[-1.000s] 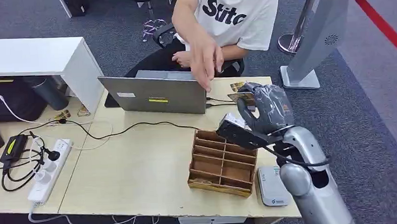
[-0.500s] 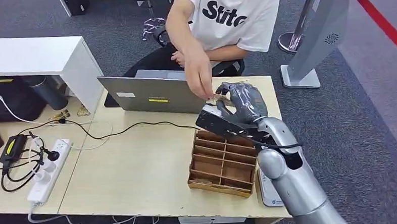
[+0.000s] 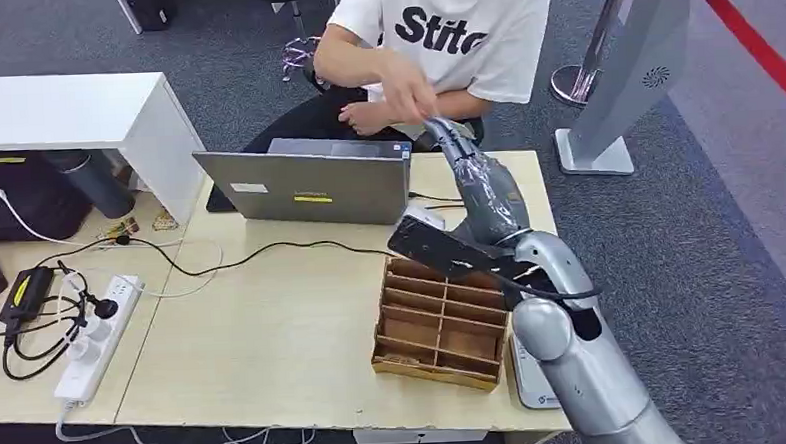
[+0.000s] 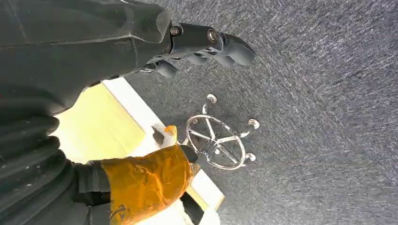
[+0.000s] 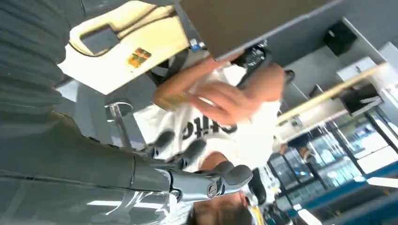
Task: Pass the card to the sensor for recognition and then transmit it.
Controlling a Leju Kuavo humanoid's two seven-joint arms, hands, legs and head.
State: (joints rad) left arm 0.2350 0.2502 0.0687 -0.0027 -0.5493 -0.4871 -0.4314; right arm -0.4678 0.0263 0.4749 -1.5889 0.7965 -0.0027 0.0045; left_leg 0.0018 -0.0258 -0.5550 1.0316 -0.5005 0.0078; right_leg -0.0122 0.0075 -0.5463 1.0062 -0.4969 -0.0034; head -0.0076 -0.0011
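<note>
Card looked like it was over in the person's hand, not the robot's. The right wrist view was blurry, so I can only say there was a small yellowish thing pinched in those fingers, probably the card. That hand was raised in front of the white T-shirt, behind the laptop, just past the tips of the robot's right hand and, as far as I could tell, not touching it.

The right hand itself was stretched out long over the back edge of the table, pointing toward the person. Its fingers were straightened and spread with nothing between them, so it was basically wide open and empty. The forearm crossed above the wooden organizer, and a small white box sat on the table just beside the organizer, partly hidden by the elbow.

The left hand hung off to the side over grey carpet, near a table corner and a chrome chair base. Its orange-taped thumb sat well apart from the dark fingers, and it held nothing.

A power strip with tangled cables lay at the table's left end.
</note>
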